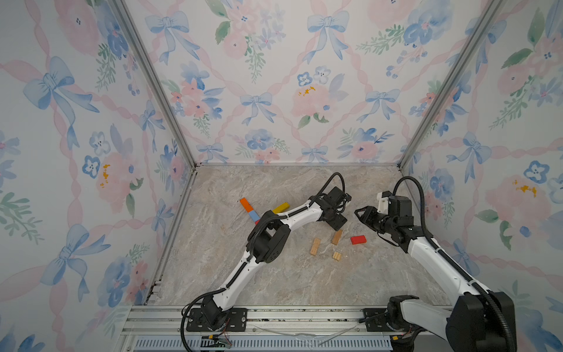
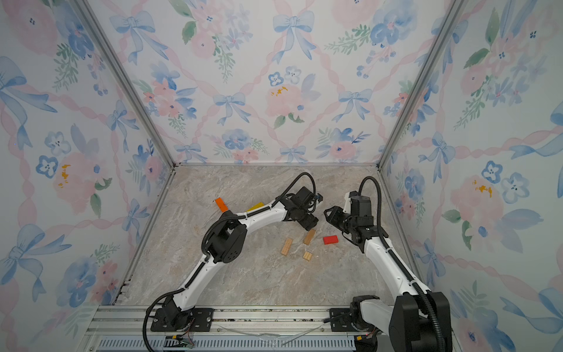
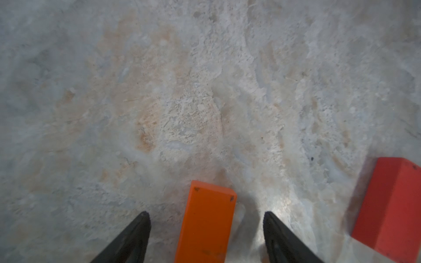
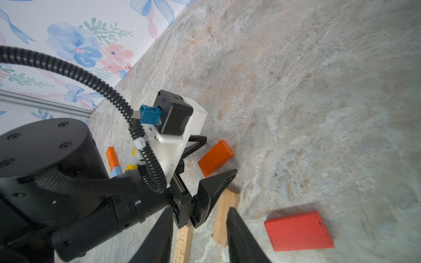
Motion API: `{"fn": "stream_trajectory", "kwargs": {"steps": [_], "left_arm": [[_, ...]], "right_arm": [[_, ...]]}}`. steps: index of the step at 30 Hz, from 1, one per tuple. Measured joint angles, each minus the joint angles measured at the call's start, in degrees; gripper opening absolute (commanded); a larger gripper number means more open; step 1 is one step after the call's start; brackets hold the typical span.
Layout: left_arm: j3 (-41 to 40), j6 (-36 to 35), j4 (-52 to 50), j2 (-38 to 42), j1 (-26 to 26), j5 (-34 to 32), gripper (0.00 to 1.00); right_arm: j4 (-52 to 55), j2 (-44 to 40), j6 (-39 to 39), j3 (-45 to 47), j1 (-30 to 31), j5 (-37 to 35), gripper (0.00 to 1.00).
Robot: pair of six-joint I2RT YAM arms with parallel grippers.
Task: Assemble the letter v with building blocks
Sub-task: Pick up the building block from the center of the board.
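My left gripper [image 3: 206, 214] points down at the table with its jaws open on either side of an orange block [image 3: 205, 225], not touching it. The same orange block [image 4: 215, 158] shows in the right wrist view, lying flat between the left fingers [image 4: 217, 180]. In a top view the left gripper [image 1: 337, 225] hides it. A red block [image 1: 358, 240] lies to the right, and my right gripper [image 1: 357, 212] hovers open and empty just behind it. Three tan blocks [image 1: 315, 246] [image 1: 336, 237] [image 1: 336, 256] lie in front. Orange [image 1: 244, 203], light blue [image 1: 253, 215] and yellow [image 1: 281, 208] blocks sit behind the left arm.
The marble tabletop [image 1: 274, 280] is walled by floral panels at the back and both sides. The left forearm [image 1: 298, 215] crosses over the coloured row and hides part of it. A metal rail [image 1: 304, 315] carrying both arm bases runs along the front edge.
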State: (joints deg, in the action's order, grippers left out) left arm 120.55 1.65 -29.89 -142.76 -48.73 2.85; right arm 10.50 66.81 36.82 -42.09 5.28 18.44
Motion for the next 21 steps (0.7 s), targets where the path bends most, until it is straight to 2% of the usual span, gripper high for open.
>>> {"fn": "stream_trajectory", "kwargs": {"steps": [7,16,21], "left_arm": [[0.4,0.4,-0.1,-0.3,0.0,-1.2,0.52],[0.5,2.0,-0.2,-0.4,0.0,-2.6,0.11],[1.4,6.9,-0.8,-0.3,0.4,-3.3,0.0]], "right_arm": [[0.0,0.3,0.0,0.2,0.0,0.3,0.42],[-0.1,0.5,0.0,0.2,0.0,0.5,0.42],[-0.7,1.7,0.0,0.2,0.0,1.2,0.41]]}}
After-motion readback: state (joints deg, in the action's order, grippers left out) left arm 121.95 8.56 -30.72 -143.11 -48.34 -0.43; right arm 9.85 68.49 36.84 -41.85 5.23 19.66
